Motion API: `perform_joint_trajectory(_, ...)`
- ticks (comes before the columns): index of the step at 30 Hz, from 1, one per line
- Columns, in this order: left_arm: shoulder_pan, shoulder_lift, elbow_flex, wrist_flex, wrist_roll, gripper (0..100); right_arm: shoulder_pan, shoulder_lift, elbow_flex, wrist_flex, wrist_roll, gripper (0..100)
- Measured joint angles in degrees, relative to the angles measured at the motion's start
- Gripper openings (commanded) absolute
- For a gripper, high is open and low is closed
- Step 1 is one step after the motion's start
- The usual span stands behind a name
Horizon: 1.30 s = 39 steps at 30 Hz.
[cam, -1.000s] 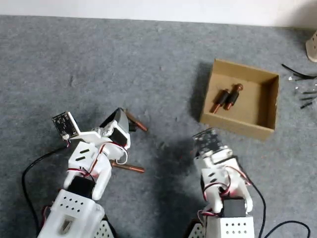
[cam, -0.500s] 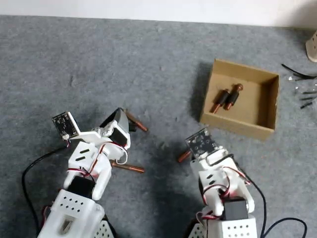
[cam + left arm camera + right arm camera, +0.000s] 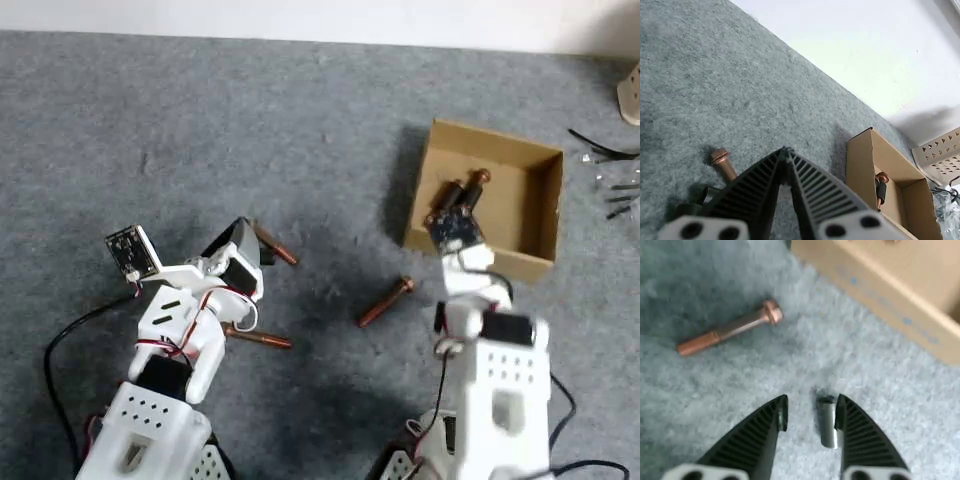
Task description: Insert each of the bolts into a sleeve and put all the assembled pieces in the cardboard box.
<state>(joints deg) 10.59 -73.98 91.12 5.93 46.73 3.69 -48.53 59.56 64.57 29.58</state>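
Swung forward toward the cardboard box (image 3: pixel 480 256) with the right gripper (image 3: pixel 811 405) spread open, baring a bolt (image 3: pixel 385 301) on the carpet (image 3: pixel 200 120) and straddling a sleeve (image 3: pixel 827 425) near it, probably the next pair to join.

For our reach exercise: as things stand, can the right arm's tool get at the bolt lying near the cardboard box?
Likely yes: the open tool hangs just short of the bolt, with bare carpet between.

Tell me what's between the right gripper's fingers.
A short sleeve lies on the carpet between the open fingers of the right gripper, close beside one of them; the right wrist view shows it.
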Motion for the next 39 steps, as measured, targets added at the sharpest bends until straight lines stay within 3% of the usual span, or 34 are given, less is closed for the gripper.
perform_joint_trajectory(10, 0.0, 0.0, 0.0, 0.0, 0.0, 1, 1.1, 20.0, -8.7, 1.3, 0.6, 13.7)
perform_joint_trajectory(23, 0.0, 0.0, 0.0, 0.0, 0.0, 1, 17.0, 35.0, -16.6, 1.3, 14.8, 13.8)
perform_joint_trajectory(34, 0.0, 0.0, 0.0, 0.0, 0.0, 1, 17.1, 37.9, -17.6, 1.3, 16.4, 13.8)
perform_joint_trajectory(39, 0.0, 0.0, 0.0, 0.0, 0.0, 1, 13.5, 37.4, -15.6, 1.4, 16.4, 13.8)
